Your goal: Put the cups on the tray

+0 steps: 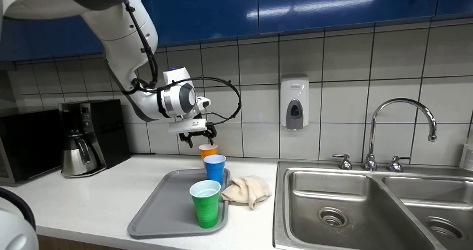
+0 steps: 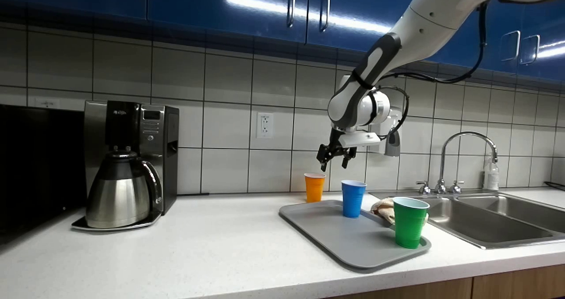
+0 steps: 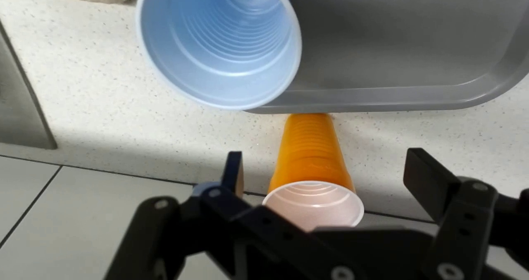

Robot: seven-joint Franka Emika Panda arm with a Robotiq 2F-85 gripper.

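Wrist view: gripper (image 3: pixel 326 162) jaws spread wide, nil held; orange cup (image 3: pixel 310 154) shows btwn them, gap visible each side. Both ext. views: arm (image 2: pixel 423 34) slants down from above, gripper pointing down nr cup's rim. Orange cup upright on counter (image 2: pixel 212 246), just outside tray (image 2: pixel 318 228). Blue cup (image 2: pixel 353 200) (nearest) & green cup (image 2: pixel 409 226) upright on tray; cloth (image 1: pixel 249 189) btwn tray & sink (image 1: pixel 281 213), coffee maker (image 2: pixel 152 151) well apart.

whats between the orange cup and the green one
The blue cup, standing upright on the tray. Both exterior views show it between the orange cup and the green cup.
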